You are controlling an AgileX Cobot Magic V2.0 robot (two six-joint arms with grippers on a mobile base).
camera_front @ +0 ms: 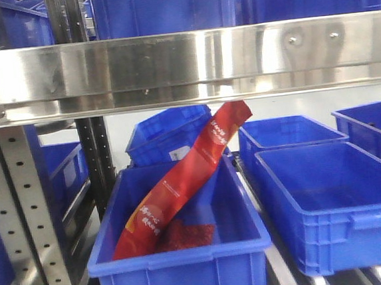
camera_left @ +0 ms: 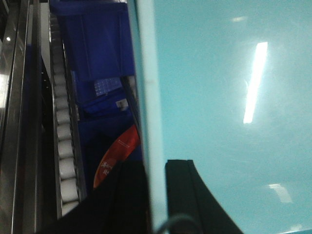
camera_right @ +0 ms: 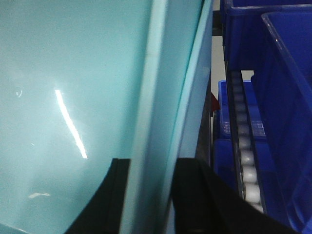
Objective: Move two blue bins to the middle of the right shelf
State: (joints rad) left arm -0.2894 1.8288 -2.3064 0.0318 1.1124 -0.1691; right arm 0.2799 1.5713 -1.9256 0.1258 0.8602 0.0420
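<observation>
1. Low and centre in the front view sits a blue bin [camera_front: 186, 249] holding a long red packet [camera_front: 187, 176] that leans up over its back rim, with a red mesh bag [camera_front: 185, 236] beside the packet's foot.
2. To its right, two more blue bins, the nearer [camera_front: 336, 203] and farther [camera_front: 290, 134], look empty.
3. A tilted blue bin [camera_front: 166, 134] rests behind.
4. The left gripper [camera_left: 156, 195] clamps a pale teal panel edge [camera_left: 148, 122].
5. The right gripper [camera_right: 151, 195] likewise grips a teal panel edge [camera_right: 151, 97].

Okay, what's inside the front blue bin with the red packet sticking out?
The front blue bin holds a long red packet leaning over its back rim, plus something red beneath it. Its floor is partly hidden.
</observation>
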